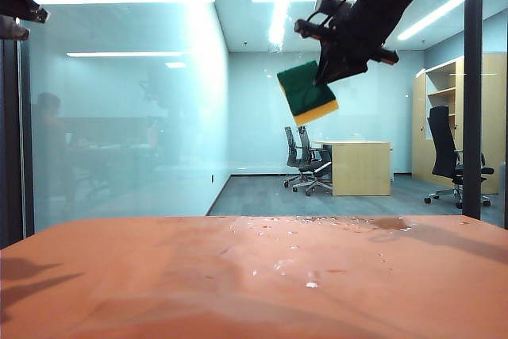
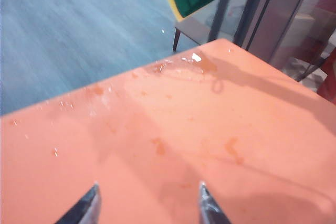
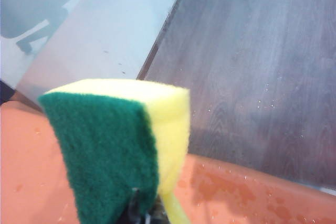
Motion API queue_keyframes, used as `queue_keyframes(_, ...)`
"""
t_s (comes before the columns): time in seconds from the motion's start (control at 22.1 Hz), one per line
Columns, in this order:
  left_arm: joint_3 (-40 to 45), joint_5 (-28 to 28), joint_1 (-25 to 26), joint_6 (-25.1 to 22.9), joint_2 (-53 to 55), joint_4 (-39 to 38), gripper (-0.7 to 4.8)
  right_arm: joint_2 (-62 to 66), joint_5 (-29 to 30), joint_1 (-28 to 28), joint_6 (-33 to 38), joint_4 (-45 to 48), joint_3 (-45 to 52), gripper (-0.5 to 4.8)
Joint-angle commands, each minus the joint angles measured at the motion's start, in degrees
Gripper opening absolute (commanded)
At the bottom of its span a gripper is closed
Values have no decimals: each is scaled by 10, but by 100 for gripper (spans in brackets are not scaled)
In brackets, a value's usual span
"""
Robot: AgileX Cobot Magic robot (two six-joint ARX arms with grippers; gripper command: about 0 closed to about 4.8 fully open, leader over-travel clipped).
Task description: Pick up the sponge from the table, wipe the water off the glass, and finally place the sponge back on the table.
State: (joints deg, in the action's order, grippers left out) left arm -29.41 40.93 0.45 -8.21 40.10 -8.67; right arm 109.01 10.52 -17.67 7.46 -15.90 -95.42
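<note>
1. Orange table (image 1: pixel 119 275) fills the foreground of the exterior view; its far edge meets the glass (image 1: pixel 127 117).
2. Water (image 1: pixel 309 271) lies as droplets on the table towards the far edge, with a darker wet patch (image 1: pixel 390 224) at the right.
3. Right gripper (image 1: pixel 325 77) is raised high at the upper right, clenched on the sponge (image 1: pixel 307 93), well above the table.
4. Sponge hangs tilted, green layer facing the camera, yellow foam along its lower edge; contact with the glass cannot be judged.
5. Left gripper (image 2: pixel 148 203) is about half open over the table, grasping nothing.
</note>
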Motion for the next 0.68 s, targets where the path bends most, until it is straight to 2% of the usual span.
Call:
queue_keyframes(0.05, -1, 2, 0, -3, -1, 24, 237, -26, -15, 0, -2, -3, -1, -9)
queue_keyframes(0.32, -1, 2, 0, -1, -1, 24, 238, -62, -20, 26, -2, 4, 35, -9)
queue_keyframes(0.5, -1, 2, 0, -1, -1, 24, 237, -130, -18, 55, -2, 42, 142, -9)
queue_keyframes(0.68, -1, 2, 0, -1, -1, 24, 238, -200, -18, 60, 2, 78, 240, -9)
